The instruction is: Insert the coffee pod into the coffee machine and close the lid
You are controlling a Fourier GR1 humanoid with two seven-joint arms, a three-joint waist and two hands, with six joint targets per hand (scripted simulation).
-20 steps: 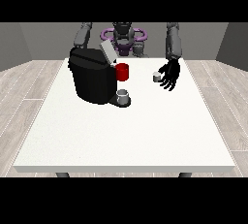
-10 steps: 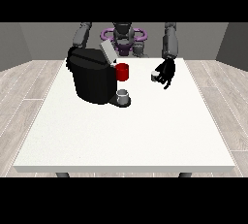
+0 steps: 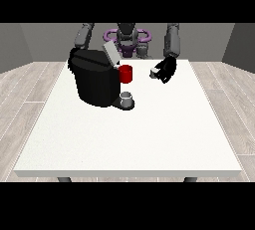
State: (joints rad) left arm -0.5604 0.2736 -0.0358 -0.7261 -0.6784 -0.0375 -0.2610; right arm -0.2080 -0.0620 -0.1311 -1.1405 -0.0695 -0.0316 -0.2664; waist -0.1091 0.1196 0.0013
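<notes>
A black coffee machine (image 3: 94, 82) stands at the table's back left, its grey lid (image 3: 110, 53) tilted up and open. A round red part (image 3: 126, 73) shows on its front, above a small grey cup (image 3: 127, 97) on the drip base. The hand at the view's right (image 3: 166, 68) hangs just above the table, right of the machine, curled round a small grey coffee pod (image 3: 153, 73). The arm at the view's left (image 3: 83, 35) comes down behind the machine, and its hand is mostly hidden there.
The white table (image 3: 129, 139) stretches wide towards the camera in front of the machine. The robot's torso (image 3: 127, 37) stands behind the far edge. Grey floor surrounds the table.
The hand at the view's right has closed on the pod, risen from the table and drawn slightly left towards the machine. The machine has not moved; the other arm has shifted slightly left.
</notes>
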